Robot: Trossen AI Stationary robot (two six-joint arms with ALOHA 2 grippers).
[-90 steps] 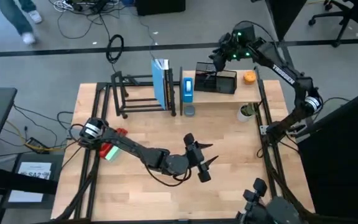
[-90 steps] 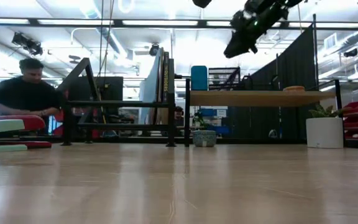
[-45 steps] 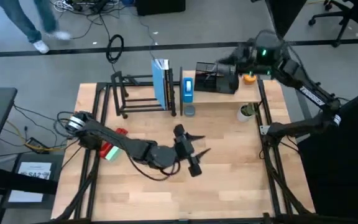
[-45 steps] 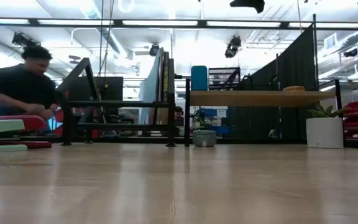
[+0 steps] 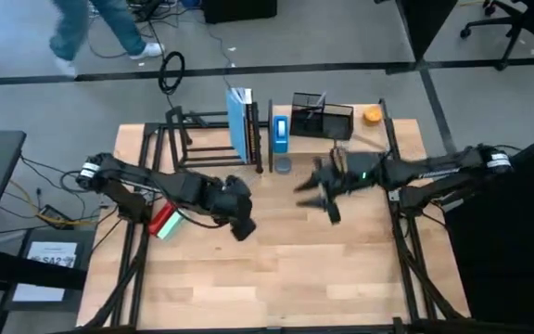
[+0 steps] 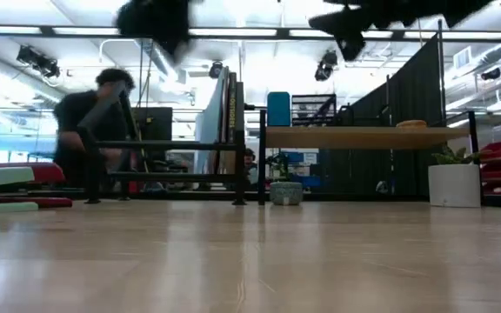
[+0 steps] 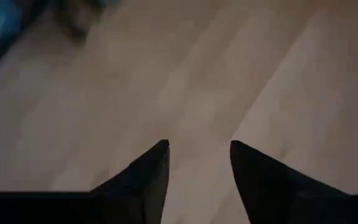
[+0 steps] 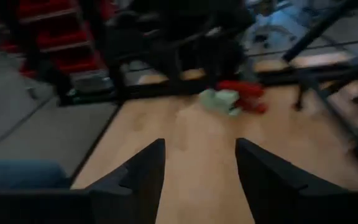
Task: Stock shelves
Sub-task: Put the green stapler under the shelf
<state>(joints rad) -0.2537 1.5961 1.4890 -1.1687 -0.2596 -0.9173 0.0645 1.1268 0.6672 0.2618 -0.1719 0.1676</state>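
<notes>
Left claw [image 5: 240,223]: over the bare middle-left of the desk [image 5: 276,269], well clear of both shelves; fingers [image 7: 143,180] spread, nothing between them, mostly desk boards in the wrist view.

Right claw [image 5: 321,193]: over the desk just in front of the wood-board shelf [image 5: 341,141]; fingers spread wide and empty; its wrist view looks across the desk toward the red and green items.

Black tube rack [image 5: 202,148]: far left of the desk, holding upright books [image 5: 242,125] at its right end; the rest of its span looks open.

Wood-board shelf: far right, beside the rack; carries a blue box [image 5: 280,130], a black mesh organizer [image 5: 323,116] and an orange object [image 5: 372,115].

Loose stock: red and green items [image 5: 163,223] at the left desk edge, near the left arm; small grey pot [image 5: 284,166] in front of the shelves; white planter [image 5: 367,167] at the right.

Step in hand: between picks, I judge; neither claw carries anything.

Next move: likely the left claw dropping onto the red and green items, closing on one, then lifting it to the open part of the rack.

Background: a person walks beyond the desk.
</notes>
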